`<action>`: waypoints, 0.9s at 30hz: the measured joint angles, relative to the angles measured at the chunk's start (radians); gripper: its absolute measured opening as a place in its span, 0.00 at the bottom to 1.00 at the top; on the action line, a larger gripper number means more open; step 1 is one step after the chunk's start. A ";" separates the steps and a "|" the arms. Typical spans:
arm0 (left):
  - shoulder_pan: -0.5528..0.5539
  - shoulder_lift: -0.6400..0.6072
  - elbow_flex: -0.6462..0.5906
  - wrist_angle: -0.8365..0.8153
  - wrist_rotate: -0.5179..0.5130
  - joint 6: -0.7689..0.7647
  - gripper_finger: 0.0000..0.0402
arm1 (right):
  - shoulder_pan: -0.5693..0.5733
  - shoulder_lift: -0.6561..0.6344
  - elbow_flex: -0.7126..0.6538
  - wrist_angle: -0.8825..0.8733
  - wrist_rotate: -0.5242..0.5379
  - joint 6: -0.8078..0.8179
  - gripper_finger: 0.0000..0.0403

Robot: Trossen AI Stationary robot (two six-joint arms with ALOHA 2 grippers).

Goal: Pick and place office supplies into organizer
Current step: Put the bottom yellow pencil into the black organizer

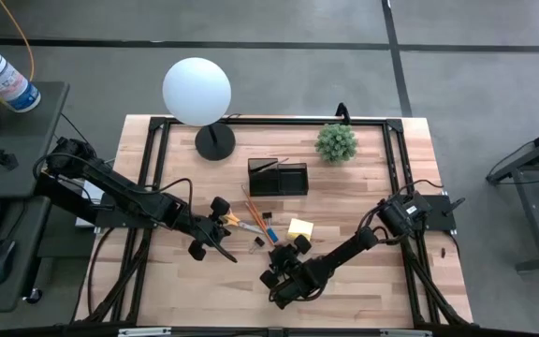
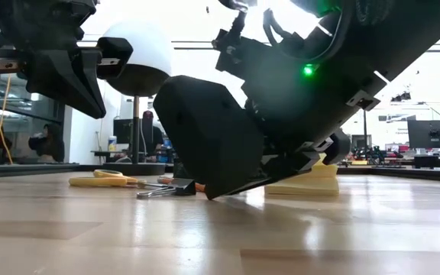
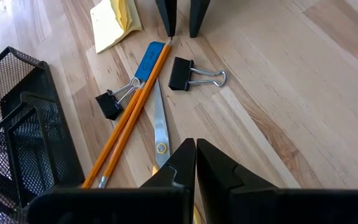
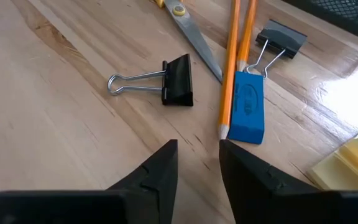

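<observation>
High view showed the wooden tabletop (image 1: 157,271) with the black mesh organizer (image 1: 277,177) near its middle. Nearly all the small supplies lay just in front of the organizer, but a thin pen-like item was inside it.

The yellow sticky-note pad (image 1: 299,227) lay in front of the organizer, toward the right arm's side. The two orange pencils (image 3: 128,118) lay side by side next to the organizer. The blue eraser (image 4: 247,106) was touching the pencils near their sharp tips. The scissors (image 3: 160,127) lay just beside the pencils, with the blades shut. One black clip (image 4: 178,79) lay flat beside the scissors. Another black clip (image 4: 281,37) lay on the other side of the pencils, closer to the organizer.

The right end effector (image 4: 197,155) was low over the tabletop, near the eraser and the pencil tips. Its fingers stood a little apart and held nothing.

The left end effector (image 3: 195,163) was above the scissors, with its fingers pressed together and holding nothing.
</observation>
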 joint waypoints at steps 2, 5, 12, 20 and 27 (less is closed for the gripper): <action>0.000 0.000 0.000 0.000 0.000 0.000 0.01 | 0.000 0.000 0.000 0.000 -0.001 -0.002 0.27; 0.000 0.000 0.000 0.000 0.000 0.000 0.01 | 0.001 0.000 0.000 0.000 -0.004 -0.002 0.26; 0.000 0.000 0.000 -0.001 0.000 0.000 0.01 | 0.016 0.000 0.000 -0.047 0.003 0.051 0.27; 0.000 0.000 0.000 -0.001 0.000 0.000 0.01 | 0.002 0.000 0.000 -0.045 0.007 0.037 0.27; 0.000 0.000 0.000 -0.002 0.005 0.000 0.01 | -0.012 0.000 0.000 -0.042 0.006 0.008 0.27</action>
